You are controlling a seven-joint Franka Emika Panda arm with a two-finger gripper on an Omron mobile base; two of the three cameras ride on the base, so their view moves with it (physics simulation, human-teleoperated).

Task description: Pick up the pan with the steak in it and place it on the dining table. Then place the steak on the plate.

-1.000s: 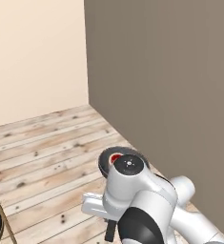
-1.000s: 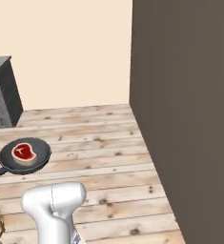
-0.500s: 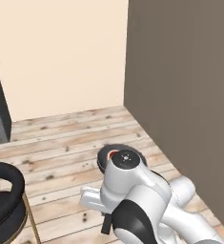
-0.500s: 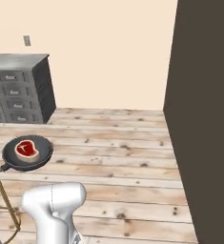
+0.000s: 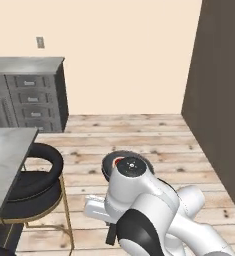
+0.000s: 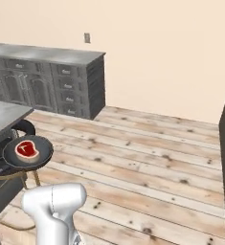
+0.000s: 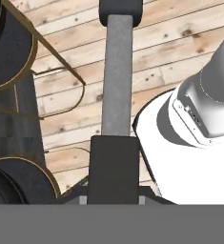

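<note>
The black pan (image 6: 28, 152) hangs level in the air with the red steak (image 6: 27, 149) lying in it. In the left base view the pan (image 5: 109, 164) peeks out from behind the white arm (image 5: 139, 200). In the hand view my gripper (image 7: 113, 190) is shut on the pan's long handle (image 7: 117, 81), which runs straight away from the hand. The grey stone top of the dining table (image 5: 4, 155) lies to the left, and its corner (image 6: 1, 115) is just beyond the pan. The plate is out of view.
A black round stool (image 5: 36, 175) with thin gold legs stands against the table, below and left of the pan. Grey kitchen cabinets (image 6: 51, 79) line the back wall. A dark wall (image 5: 221, 100) rises on the right. Wooden floor (image 6: 147, 162) stretches ahead.
The whole scene has swung across both base views, so the base has turned. Cabinets, stool and table have come into view at left. The pan stays gripped with the steak in it.
</note>
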